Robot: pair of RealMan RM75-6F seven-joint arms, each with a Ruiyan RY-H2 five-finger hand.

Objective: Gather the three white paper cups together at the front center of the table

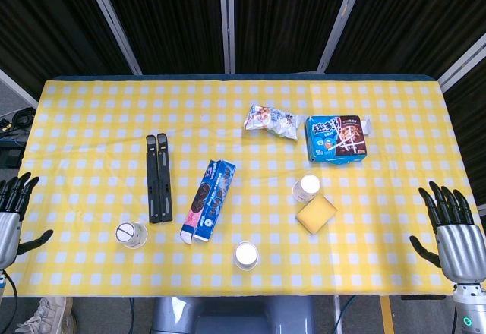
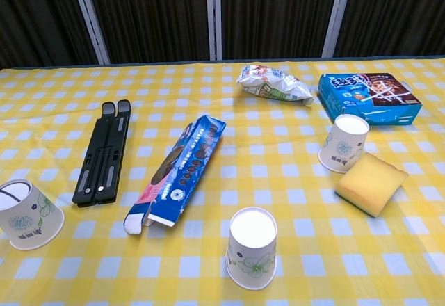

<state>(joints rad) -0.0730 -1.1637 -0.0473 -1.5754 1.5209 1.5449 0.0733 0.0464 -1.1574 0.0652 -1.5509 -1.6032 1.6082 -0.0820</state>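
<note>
Three white cups sit apart on the table: left cup, middle cup, right cup beside the sponge. Left hand and right hand hover spread-fingered, empty, at the side edges.

Each hand has black fingers, silver casing.

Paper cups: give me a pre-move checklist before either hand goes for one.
1. Left hand holding nothing, fingers spread: ok.
2. Right hand holding nothing, fingers spread: ok.
3. Centre cup already at front centre: ok.
4. Left cup gathered: not ok, it sits far left, apart.
5. Right cup gathered: not ok, it sits back right, close beside the yellow sponge; contact cannot tell.
6. All three cups upside down, rims on the cloth: ok.
</note>
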